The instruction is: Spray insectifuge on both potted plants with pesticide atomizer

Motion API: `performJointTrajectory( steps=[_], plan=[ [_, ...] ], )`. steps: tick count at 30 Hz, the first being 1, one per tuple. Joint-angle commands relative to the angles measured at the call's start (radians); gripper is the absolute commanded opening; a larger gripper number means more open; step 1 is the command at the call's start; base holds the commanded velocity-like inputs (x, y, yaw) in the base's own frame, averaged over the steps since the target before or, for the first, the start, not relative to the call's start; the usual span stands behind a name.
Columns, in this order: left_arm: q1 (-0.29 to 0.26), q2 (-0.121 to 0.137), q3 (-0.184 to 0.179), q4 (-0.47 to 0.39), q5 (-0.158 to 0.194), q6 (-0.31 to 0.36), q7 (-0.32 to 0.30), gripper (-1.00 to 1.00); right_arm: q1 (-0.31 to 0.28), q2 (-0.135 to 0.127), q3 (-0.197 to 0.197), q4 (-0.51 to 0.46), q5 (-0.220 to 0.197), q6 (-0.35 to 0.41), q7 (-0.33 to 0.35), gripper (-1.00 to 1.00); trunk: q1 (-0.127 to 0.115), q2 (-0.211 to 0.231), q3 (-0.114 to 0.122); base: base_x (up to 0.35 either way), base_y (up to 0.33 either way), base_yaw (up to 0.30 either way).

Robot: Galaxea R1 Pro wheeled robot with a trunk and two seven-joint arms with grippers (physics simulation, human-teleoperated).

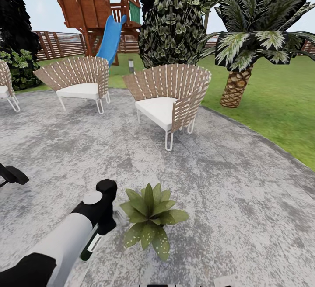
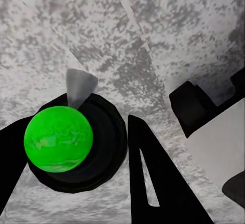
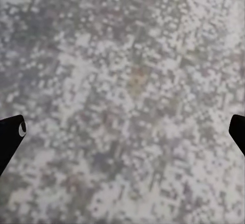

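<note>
The round paved patio [image 1: 227, 199] of grey speckled stone takes up most of the ground. On it, close in front of the robot, stands one potted plant [image 1: 151, 219], a low rosette of broad pointed green leaves with pale speckles; the leaves hide its pot. The left arm reaches toward it, and the left hand [image 1: 106, 197] sits just beside the leaves on their left.

In the left wrist view, the pesticide atomizer [image 2: 58, 138] shows end-on: a bright green round top over a dark round body, with a pale grey cone of spray coming out of it. The black fingers [image 2: 153, 178] stand closed in on either side, gripping it above the paving.

The right hand [image 3: 122, 132] is spread wide with nothing between its tips, over bare paving.

The patio's curved edge meets the lawn [image 1: 280, 99] on the right. The paving around the plant is open on the right and toward the chairs.

Further off are a wooden playhouse [image 1: 94, 3] with a blue slide [image 1: 110, 40], a slatted fence [image 1: 59, 44], a dark bush [image 1: 173, 29] and a palm [image 1: 238, 84] on the grass. Three wicker chairs [image 1: 170, 99] [image 1: 81, 79] stand on the patio's far part, well apart from the plant.
</note>
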Motion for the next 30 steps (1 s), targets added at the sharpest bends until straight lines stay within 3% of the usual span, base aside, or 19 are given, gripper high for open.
performJointTrajectory(
  steps=[1, 4, 6, 13, 26, 30],
  plan=[
    [-0.002, -0.004, -0.029, -0.005, -0.009, 0.011, -0.01, -1.0, -0.001, 0.0, 0.008, 0.001, 0.0, -0.002, -0.008, 1.0, 0.0, 0.0, -0.001, 0.0, 0.0, 0.0],
    [-0.001, -0.004, -0.106, 0.0, -0.008, 0.011, -0.01, -1.0, -0.001, -0.001, 0.008, 0.0, 0.0, -0.002, -0.008, 1.0, 0.0, 0.0, -0.001, 0.0, 0.0, 0.0],
    [0.009, 0.001, -0.132, 0.004, -0.008, 0.009, -0.01, -1.0, -0.001, -0.002, 0.008, 0.0, 0.0, -0.002, -0.008, 1.0, 0.0, 0.0, -0.001, 0.0, 0.0, 0.0],
    [0.009, 0.003, -0.138, 0.004, -0.01, 0.01, -0.01, -1.0, -0.001, -0.004, 0.008, 0.001, 0.0, -0.002, -0.008, 1.0, 0.0, 0.0, -0.001, 0.0, 0.0, 0.0],
    [-0.141, -0.009, -0.137, -0.002, -0.009, 0.009, -0.01, -1.0, -0.001, -0.006, 0.008, 0.001, 0.0, -0.002, -0.008, 1.0, 0.0, 0.0, -0.001, 0.0, 0.0, 0.0],
    [-0.131, -0.007, -0.141, 0.004, -0.009, 0.008, -0.01, -1.0, -0.001, -0.006, 0.008, 0.001, 0.0, -0.002, -0.008, 1.0, 0.0, 0.0, -0.001, 0.0, 0.0, 0.0]
  ],
)
